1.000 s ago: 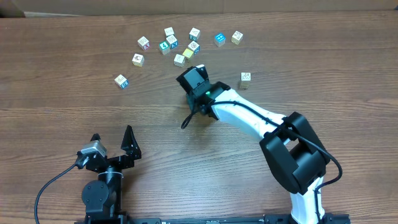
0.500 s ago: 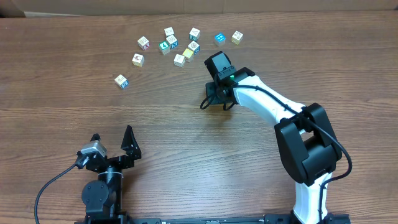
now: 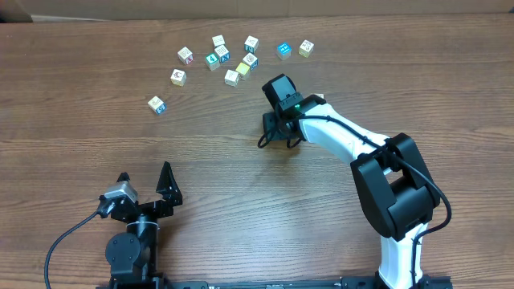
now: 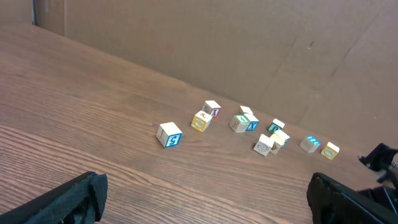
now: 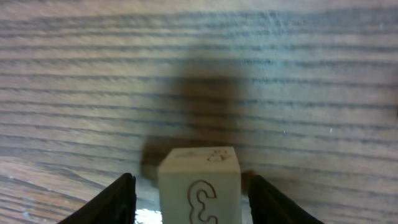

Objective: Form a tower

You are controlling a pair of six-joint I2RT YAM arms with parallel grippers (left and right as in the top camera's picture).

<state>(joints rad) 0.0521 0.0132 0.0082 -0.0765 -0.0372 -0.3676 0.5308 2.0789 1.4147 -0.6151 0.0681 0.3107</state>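
Between the parted jaws of the right gripper (image 5: pixel 191 182), a pale printed cube (image 5: pixel 199 174) is seen standing on the table (image 5: pixel 298 74), clear of both, presumably set as tower base.

The overhead camera looks down at a slant on part of the wooden table (image 3: pixel 80 152). The left wrist camera sits low, facing across the tabletop to the scattered cubes (image 4: pixel 249 124) and a cardboard wall (image 4: pixel 217 37); the overhead view shares those cubes. The right wrist camera looks from very near at one pale cube (image 5: pixel 200 186).
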